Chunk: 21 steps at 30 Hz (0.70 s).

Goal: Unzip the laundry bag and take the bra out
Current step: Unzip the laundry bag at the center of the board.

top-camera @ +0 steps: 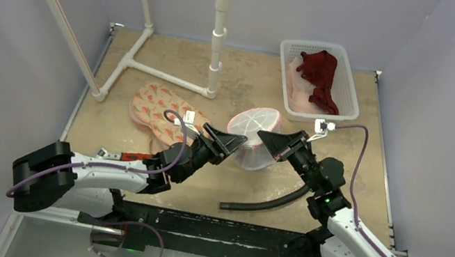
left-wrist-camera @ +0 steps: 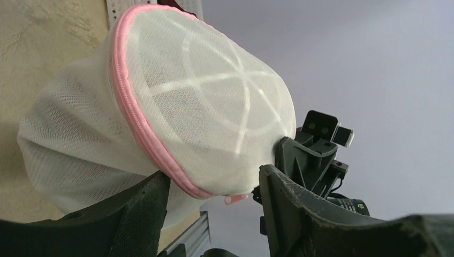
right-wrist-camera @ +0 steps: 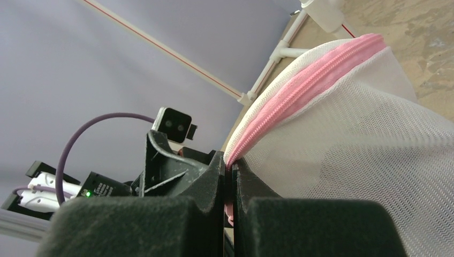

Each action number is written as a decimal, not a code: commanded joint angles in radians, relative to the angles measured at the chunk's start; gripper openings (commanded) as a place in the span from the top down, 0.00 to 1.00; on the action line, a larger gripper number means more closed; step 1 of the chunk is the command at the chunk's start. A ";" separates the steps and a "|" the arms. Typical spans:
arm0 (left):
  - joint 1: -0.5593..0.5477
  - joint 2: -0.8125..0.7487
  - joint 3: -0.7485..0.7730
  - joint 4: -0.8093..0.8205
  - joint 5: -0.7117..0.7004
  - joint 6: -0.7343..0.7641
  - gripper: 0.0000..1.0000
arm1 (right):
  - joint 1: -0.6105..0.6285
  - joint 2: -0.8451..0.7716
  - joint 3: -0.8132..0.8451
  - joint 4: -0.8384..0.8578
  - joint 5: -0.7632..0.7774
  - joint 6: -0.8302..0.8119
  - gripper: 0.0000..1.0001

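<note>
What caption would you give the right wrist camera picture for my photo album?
Right gripper pinched shut on the pink zipper of a white mesh laundry bag.

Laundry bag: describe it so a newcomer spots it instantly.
On the tan tabletop, look mid-table, in front of the white plastic basket. Between the left gripper and right gripper is a round white mesh laundry bag. Unlike the flat orange-patterned fabric piece to its left, it is puffy, with a pink zipper around its rim and white spokes across its face.
</note>
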 commanded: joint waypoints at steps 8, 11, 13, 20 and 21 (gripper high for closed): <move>0.039 0.066 0.048 0.090 0.030 -0.045 0.58 | 0.018 -0.025 -0.008 0.077 0.002 0.003 1.00; 0.044 0.060 0.043 0.096 0.038 -0.035 0.78 | 0.019 -0.029 -0.001 0.059 -0.011 -0.021 1.00; 0.052 0.036 0.030 0.092 0.043 -0.027 0.91 | 0.020 -0.049 0.016 0.007 -0.016 -0.069 0.85; 0.102 -0.180 0.012 -0.201 0.008 0.000 1.00 | 0.020 -0.167 0.151 -0.369 0.060 -0.352 0.09; 0.107 -0.217 0.025 -0.281 -0.008 0.009 1.00 | 0.020 -0.177 0.170 -0.407 0.075 -0.387 0.06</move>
